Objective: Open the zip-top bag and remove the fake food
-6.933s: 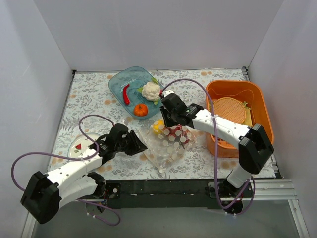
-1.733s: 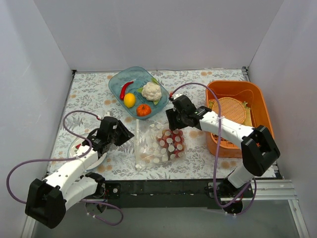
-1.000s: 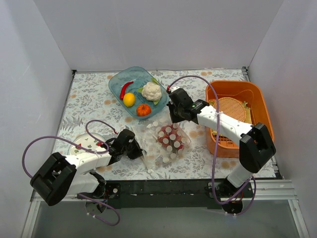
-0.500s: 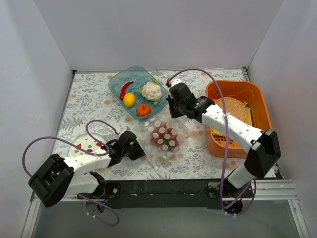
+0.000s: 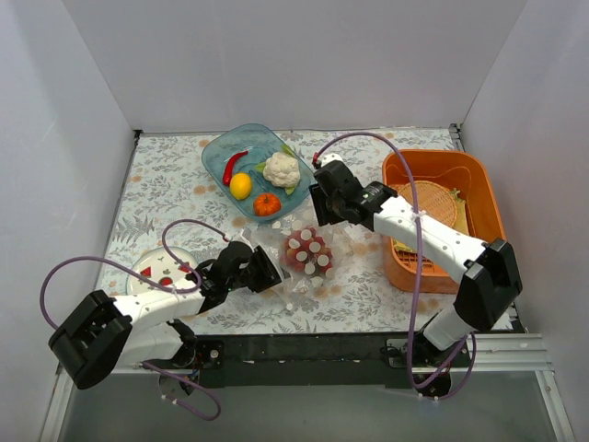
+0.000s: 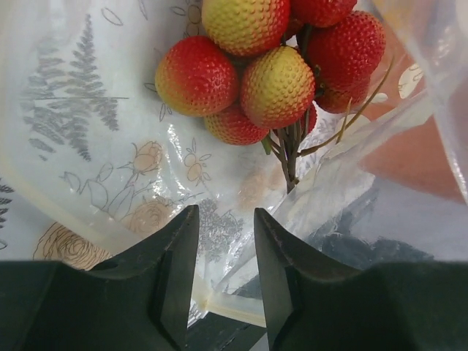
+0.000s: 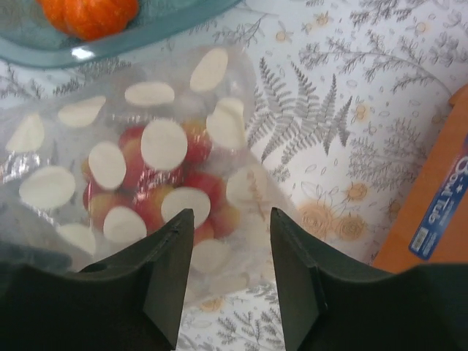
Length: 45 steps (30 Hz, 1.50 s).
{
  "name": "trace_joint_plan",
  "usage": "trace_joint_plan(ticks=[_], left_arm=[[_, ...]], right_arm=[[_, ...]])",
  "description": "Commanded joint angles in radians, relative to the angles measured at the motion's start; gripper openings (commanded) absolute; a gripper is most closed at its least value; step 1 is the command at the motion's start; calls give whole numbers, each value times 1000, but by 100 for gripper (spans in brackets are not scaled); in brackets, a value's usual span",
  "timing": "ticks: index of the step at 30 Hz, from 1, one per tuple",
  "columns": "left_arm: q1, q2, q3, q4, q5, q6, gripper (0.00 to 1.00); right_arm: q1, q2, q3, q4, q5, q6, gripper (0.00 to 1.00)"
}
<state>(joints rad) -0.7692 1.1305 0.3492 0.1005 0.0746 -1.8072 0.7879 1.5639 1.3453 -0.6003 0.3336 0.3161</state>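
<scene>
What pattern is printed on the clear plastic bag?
White polka dots cover the zip-top bag; the right wrist view shows them best.

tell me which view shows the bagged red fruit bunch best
Left wrist: the red fruit bunch is close, no dots hiding it. Right wrist sees it through the dotted bag; top external, a small cluster.

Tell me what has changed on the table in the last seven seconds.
The yellow toy lemon left the clear polka-dotted zip-top bag and now lies in the teal translucent bowl. The left end effector backed off, then returned to the bag's near-left edge. The bag has bunched up around the red strawberry cluster still inside. Unchanged: white cauliflower, orange pumpkin and red chili in the bowl; orange basket at right.
</scene>
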Motion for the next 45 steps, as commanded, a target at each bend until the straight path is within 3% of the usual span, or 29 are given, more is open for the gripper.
trace_joint_plan(ticks=[1,6,11,18,23,24,31,36,41,45], left_arm=[[-4,35,-56,190,60,-35,37],[-5,94,-91,290,80,-53,41],[-8,121,-99,369,93,-60,41],[-8,115,-88,375,105,-43,43],[-10,149,-72,422,139,-26,54],[-12,167,-61,427,145,-24,55],[-22,245,-33,470,157,-30,57],[-31,275,-18,488,149,-30,55],[-36,243,-38,513,157,-43,41],[-36,158,-55,452,145,-31,27]], right_arm=[[57,-142,-103,3,13,54,52],[83,-226,-266,63,-14,110,54],[83,-213,-308,103,-25,121,57],[83,-97,-294,86,9,118,40],[99,-38,-299,100,-22,118,31],[102,-31,-299,106,-33,118,26],[151,16,-287,118,-94,101,17],[183,30,-273,146,-192,86,11],[192,13,-298,237,-312,86,10],[189,9,-275,220,-272,89,10]])
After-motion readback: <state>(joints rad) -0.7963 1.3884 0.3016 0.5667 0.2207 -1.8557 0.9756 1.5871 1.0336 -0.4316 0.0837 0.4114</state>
